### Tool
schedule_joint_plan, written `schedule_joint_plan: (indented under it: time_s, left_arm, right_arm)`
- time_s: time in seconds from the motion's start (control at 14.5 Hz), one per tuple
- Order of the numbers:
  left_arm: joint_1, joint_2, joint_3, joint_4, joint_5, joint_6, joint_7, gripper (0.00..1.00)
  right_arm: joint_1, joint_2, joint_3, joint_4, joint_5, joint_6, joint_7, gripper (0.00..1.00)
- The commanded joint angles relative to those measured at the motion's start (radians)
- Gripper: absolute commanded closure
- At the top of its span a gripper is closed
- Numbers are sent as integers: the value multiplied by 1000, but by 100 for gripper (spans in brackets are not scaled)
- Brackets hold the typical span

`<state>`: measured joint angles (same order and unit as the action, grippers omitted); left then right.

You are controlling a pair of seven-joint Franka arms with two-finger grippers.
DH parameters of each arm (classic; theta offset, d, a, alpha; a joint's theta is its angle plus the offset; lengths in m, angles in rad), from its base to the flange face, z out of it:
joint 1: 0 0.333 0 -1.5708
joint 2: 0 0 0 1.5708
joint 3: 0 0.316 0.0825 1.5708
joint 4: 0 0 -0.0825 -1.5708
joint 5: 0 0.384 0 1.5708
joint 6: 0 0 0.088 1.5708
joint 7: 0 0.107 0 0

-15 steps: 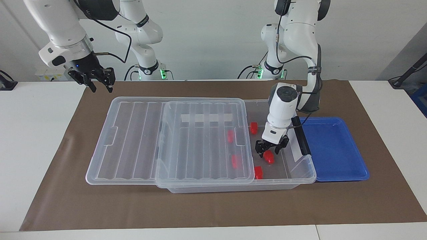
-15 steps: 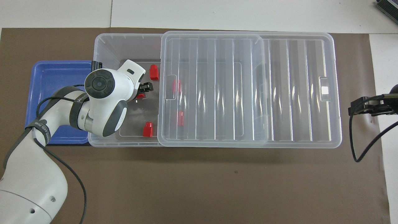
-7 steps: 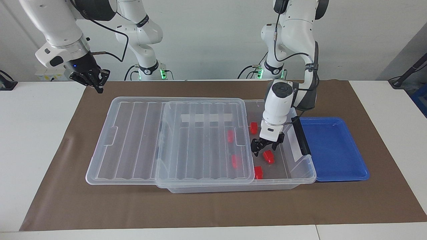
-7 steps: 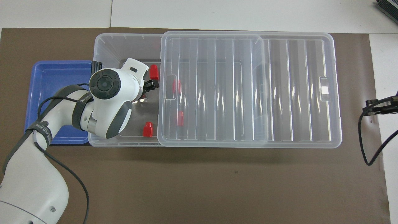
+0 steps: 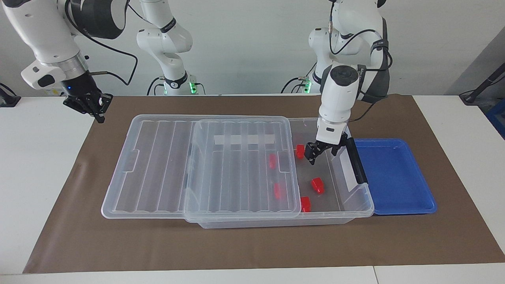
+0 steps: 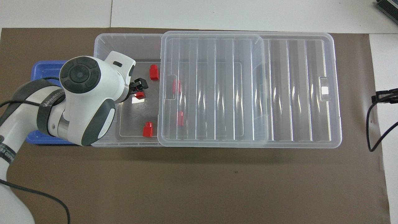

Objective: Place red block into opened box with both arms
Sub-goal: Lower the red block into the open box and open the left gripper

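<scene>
The clear box (image 5: 357,206) lies on the brown mat with its ribbed lid (image 5: 236,165) slid toward the right arm's end, so the end by the black handle (image 5: 355,161) is uncovered. Several red blocks lie inside. One red block (image 5: 317,185) (image 6: 139,95) rests on the uncovered floor. My left gripper (image 5: 320,152) (image 6: 139,85) hangs open and empty above it, over the uncovered part. Other blocks (image 5: 300,151) (image 5: 305,204) lie nearby, and two show through the lid. My right gripper (image 5: 92,106) (image 6: 384,95) is shut and empty, raised over the mat's edge at the right arm's end.
A blue tray (image 5: 394,177) (image 6: 46,71) sits against the box at the left arm's end, partly covered by the left arm in the overhead view. The lid overhangs the box at the right arm's end. The brown mat (image 5: 252,244) covers the table's middle.
The left gripper let go of the red block, which now lies on the box floor, and rose. The right gripper shut and drew away toward the right arm's end.
</scene>
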<state>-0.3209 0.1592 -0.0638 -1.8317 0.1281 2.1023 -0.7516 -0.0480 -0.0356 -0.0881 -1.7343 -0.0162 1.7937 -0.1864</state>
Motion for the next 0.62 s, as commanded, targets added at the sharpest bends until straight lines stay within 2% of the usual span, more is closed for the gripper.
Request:
schedule_joint_plan:
  time_s: [0.0,0.21,0.55]
  left_arm:
    - [-12,-59,13,44,22,-134,15,0]
    - [11,-101,25,111,19,-260,171,0]
    - [172,-185,27,108,8,-357,515,0]
  right_arm:
    - [-44,61,10,-16,27,105,-97,100]
    - [-53,141,10,-13,35,211,-142,100]
    - [-35,235,22,-8,45,337,-131,100]
